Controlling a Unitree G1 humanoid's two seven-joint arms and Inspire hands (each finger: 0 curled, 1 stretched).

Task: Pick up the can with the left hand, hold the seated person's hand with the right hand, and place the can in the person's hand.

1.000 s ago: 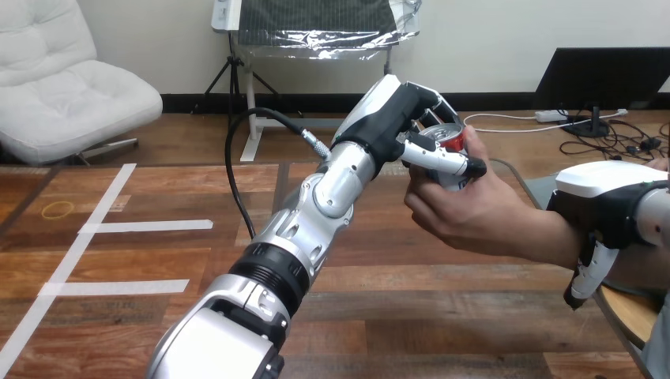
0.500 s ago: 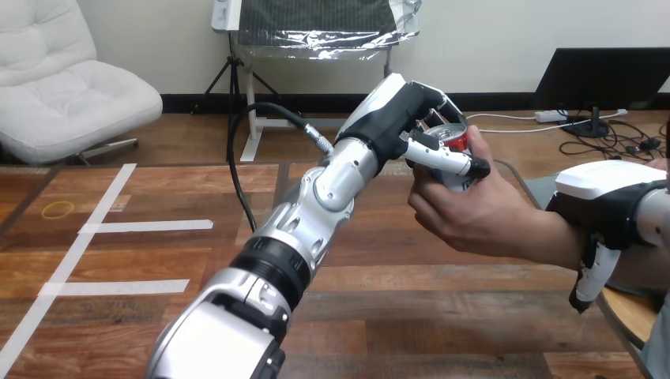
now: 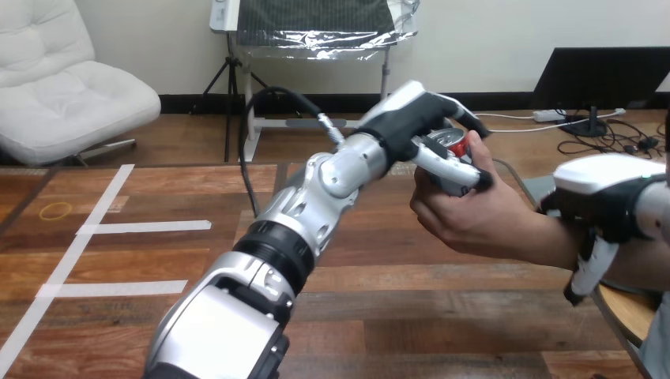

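Above the wooden table (image 3: pixel 395 316), the can (image 3: pixel 452 147) is being let go by the left hand (image 3: pixel 411 126), whose fingers and thumb are opening away from it. Just below this hand, the can is clasped by the person's hand (image 3: pixel 474 217). The right hand (image 3: pixel 604 193) is laid over the person's wrist (image 3: pixel 553 241); whether it grips cannot be told.

The can (image 3: pixel 452 147), silver on top and red down its side, stands about upright between the left hand (image 3: pixel 411 122) fingers behind it and the thumb (image 3: pixel 450 164) across its front. The person's hand (image 3: pixel 474 217) cups it from below those fingers. The person's wrist passes under the right hand (image 3: pixel 604 193), behind its down-hanging thumb (image 3: pixel 586 268).
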